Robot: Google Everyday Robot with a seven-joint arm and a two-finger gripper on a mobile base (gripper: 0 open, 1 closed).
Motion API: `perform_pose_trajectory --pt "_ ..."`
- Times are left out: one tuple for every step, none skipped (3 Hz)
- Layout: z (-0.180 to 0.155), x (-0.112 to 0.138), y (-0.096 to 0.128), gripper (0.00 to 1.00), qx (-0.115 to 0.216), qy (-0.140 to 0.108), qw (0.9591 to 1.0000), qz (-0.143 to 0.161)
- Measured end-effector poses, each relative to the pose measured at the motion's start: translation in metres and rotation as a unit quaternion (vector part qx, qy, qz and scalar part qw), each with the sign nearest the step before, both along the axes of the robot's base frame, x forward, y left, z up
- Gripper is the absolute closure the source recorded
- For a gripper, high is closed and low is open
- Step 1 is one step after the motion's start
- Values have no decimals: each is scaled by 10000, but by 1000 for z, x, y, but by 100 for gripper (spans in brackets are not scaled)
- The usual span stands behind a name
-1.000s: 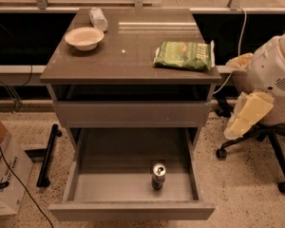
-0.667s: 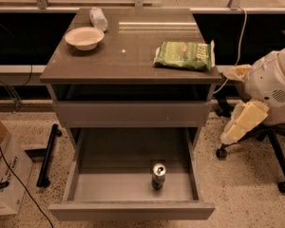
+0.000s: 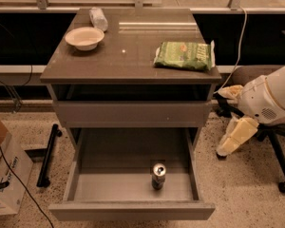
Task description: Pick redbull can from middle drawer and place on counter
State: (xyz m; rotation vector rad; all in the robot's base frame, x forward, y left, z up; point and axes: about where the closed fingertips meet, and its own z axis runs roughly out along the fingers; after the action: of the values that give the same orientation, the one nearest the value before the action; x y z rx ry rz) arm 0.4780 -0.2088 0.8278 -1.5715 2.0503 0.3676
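Down at the bottom of the cabinet, the middle drawer stood pulled well out toward the camera, its smooth grey floor in full view. The redbull can stood upright on that floor, toward the front and a little right of centre, its silver top and pull tab facing up. It touched neither the side walls nor the front wall of the drawer.

The gripper hung outside the cabinet, off to the right of the drawer's right wall, high over the speckled floor and angled down and to the left from the white arm. It sat well apart from the can, to the can's right and a little higher in the view, with the drawer's side wall between the two. Whether the claw was spread or pressed together could not be told from this view.

Above the open drawer, a closed drawer front ran flat across the cabinet. On the counter lay a pale bowl at the back left, a clear plastic bottle on its side just behind the bowl, and a green snack bag flat near the right edge. A cardboard box stood on the floor to the left, and a chair base with castors stood behind the arm on the right.
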Motion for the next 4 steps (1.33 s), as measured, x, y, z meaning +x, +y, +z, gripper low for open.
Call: perform_pose_trajectory --pt "-2 0 4 0 2 -10 10000 -1" --pt "-35 5 25 0 221 237 9995 43" --pt "-82 9 38 0 609 496 9969 60" --pt "-132 14 46 0 927 680 9932 152"
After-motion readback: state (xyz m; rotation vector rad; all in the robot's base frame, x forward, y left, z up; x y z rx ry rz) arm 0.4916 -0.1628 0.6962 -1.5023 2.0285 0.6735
